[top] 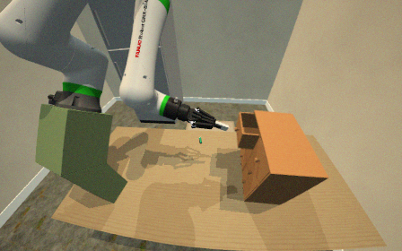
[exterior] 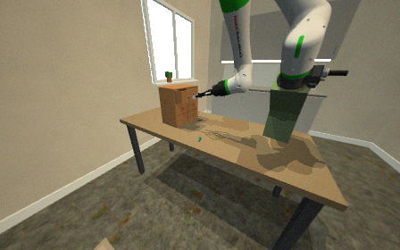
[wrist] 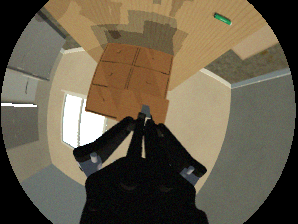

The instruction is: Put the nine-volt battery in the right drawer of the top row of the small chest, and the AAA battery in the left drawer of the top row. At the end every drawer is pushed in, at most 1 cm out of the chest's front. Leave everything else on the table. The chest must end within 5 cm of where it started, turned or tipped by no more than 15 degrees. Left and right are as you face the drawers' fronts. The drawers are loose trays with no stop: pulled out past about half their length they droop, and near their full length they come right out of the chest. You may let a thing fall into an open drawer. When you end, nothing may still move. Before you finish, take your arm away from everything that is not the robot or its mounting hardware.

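Observation:
The small wooden chest (top: 275, 154) stands at the right of the table, its drawer fronts facing my arm. One top-row drawer (top: 248, 127), at the chest's far end in the top view, is pulled out. My gripper (top: 222, 126) is shut on the nine-volt battery, its tips just in front of that drawer's face. It also shows in the exterior view (exterior: 196, 95) and the wrist view (wrist: 143, 115). The small green AAA battery (top: 200, 140) lies on the table left of the chest, apart from the gripper, and shows in the wrist view (wrist: 222, 18). The nine-volt battery sticks out past my fingertips.
The arm's green pedestal (top: 76, 148) takes up the table's left side. A wall stands close behind the chest. A small potted plant (exterior: 169, 77) sits on the windowsill beyond the chest.

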